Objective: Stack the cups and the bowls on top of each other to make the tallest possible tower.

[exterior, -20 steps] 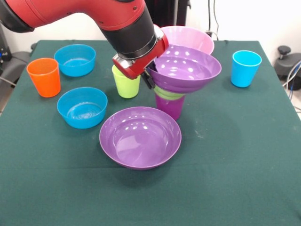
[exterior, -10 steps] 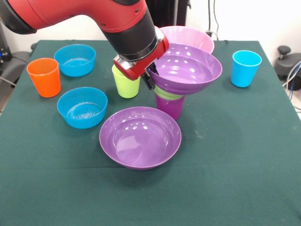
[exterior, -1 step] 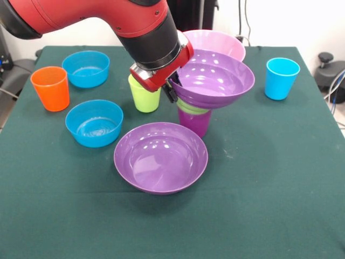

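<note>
Glossy purple bowl (exterior, -1 step: 214, 79) atop tapered purple cup (exterior, -1 step: 195, 122)

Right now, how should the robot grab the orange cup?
Probably from straight above, fingers pinching the rim of the orange cup. It stands upright, mouth open to the top, with clear space around it, apart from the blue bowls beside it.

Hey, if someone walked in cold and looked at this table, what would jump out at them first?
The red arm sweeps in from the upper left, its gripper at the rim of a wide purple bowl. That bowl sits on a green cup on a purple cup, mid-table. Another purple bowl lies on the cloth just in front.
</note>
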Robot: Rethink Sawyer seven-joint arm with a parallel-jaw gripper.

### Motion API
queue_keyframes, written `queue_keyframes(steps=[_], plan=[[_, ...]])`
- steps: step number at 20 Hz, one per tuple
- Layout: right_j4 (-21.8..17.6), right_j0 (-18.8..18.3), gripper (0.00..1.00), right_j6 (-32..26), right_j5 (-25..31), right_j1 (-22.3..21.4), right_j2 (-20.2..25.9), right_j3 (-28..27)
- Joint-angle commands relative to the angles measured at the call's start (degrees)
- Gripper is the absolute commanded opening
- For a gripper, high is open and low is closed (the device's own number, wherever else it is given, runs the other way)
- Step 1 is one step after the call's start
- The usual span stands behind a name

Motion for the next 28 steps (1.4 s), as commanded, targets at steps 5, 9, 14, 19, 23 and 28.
queue_keyframes(steps=[5, 9, 14, 19, 23, 28], plan=[[-3.32, 1.2, 0.0, -16.11, 2.88, -0.84, -3.45, 0.99], [-3.28, 1.01, 0.0, -16.34, 2.93, -1.09, -3.34, 1.14], [-3.33, 0.93, 0.0, -16.74, 3.36, -1.3, -3.34, 1.19], [-3.92, 1.74, 0.0, -16.69, 4.11, -1.11, -3.99, 0.67], [-2.73, 1.3, 0.0, -17.36, 6.05, -1.95, -3.41, 0.93], [-1.93, 0.81, 0.0, -17.6, 6.18, -2.15, -2.83, 1.23]])
